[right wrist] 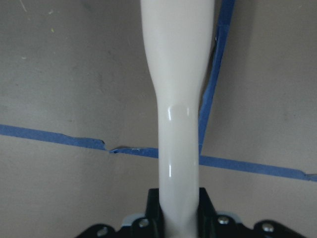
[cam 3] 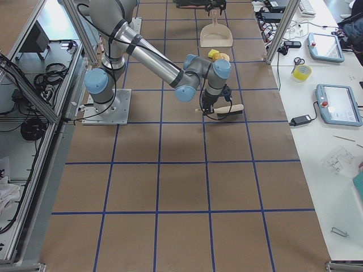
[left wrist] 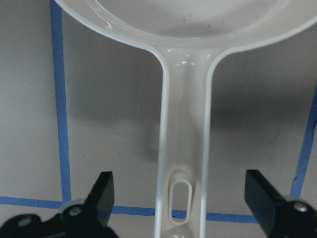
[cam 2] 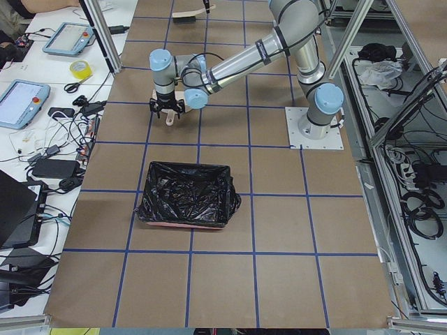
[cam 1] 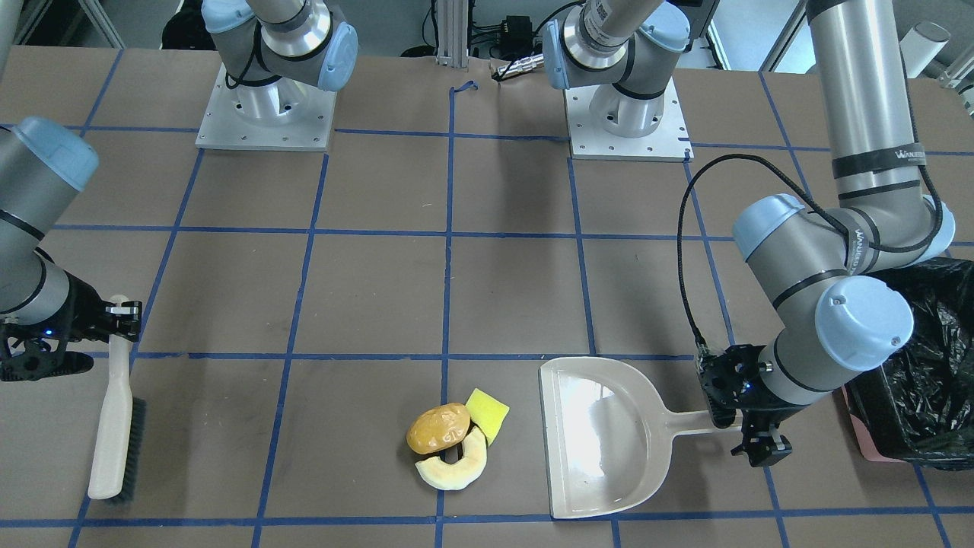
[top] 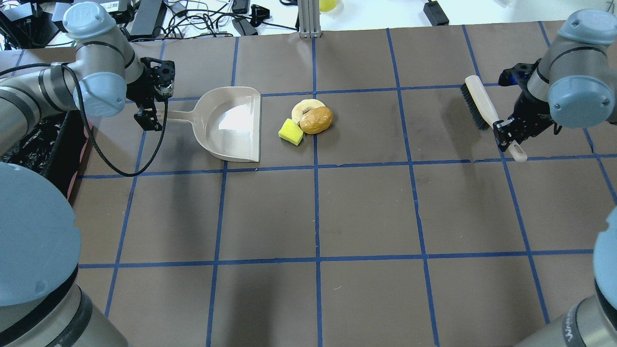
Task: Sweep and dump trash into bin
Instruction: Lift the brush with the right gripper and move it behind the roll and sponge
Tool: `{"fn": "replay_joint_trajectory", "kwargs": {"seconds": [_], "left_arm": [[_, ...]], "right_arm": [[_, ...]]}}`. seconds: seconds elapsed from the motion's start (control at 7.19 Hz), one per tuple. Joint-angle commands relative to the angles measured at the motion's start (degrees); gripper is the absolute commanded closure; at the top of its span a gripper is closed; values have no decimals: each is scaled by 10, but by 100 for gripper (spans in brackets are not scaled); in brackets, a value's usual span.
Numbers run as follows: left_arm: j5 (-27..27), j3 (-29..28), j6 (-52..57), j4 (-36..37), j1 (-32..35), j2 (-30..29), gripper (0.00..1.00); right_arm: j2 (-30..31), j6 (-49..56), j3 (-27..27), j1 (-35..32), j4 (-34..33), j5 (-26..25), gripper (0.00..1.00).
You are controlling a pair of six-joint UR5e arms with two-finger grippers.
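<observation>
The trash lies together on the table: a golden-brown lump (cam 1: 437, 428) (top: 316, 120), a yellow-green square (cam 1: 487, 413) (top: 290, 132) and a pale crescent slice (cam 1: 456, 468) (top: 305, 105). A beige dustpan (cam 1: 601, 434) (top: 231, 123) lies flat beside them, its mouth facing them. My left gripper (top: 154, 103) (left wrist: 182, 191) is open, one finger on each side of the dustpan handle (left wrist: 183, 148) without touching it. My right gripper (top: 506, 132) (right wrist: 179, 208) is shut on the handle of a brush (cam 1: 114, 426) (top: 477, 103), far from the trash. The bin (cam 1: 928, 380) (cam 2: 185, 195), lined with black plastic, stands beside my left arm.
Blue tape lines grid the brown table. The two arm bases (cam 1: 265, 114) (cam 1: 628, 114) stand at the robot's edge. Cables and devices lie past the table's far edge (top: 202, 19). A wide bare stretch separates the brush from the trash.
</observation>
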State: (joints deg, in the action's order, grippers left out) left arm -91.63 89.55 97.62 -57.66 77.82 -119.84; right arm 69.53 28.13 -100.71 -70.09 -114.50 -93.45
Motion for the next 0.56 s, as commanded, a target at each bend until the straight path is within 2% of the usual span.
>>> {"fn": "replay_joint_trajectory", "kwargs": {"seconds": [0.0, 0.14, 0.28, 0.42], "left_arm": [[0, 1, -5, 0, 2, 0, 22], [0, 1, -2, 0, 2, 0, 41], [0, 1, 0, 0, 3, -2, 48], [0, 1, 1, 0, 3, -2, 56]], "right_arm": [[3, -102, 23, -56, 37, 3, 100], [3, -137, 33, -89, 50, 5, 100], [3, -192, 34, -125, 55, 5, 100], [3, -247, 35, -166, 54, 35, 100]]}}
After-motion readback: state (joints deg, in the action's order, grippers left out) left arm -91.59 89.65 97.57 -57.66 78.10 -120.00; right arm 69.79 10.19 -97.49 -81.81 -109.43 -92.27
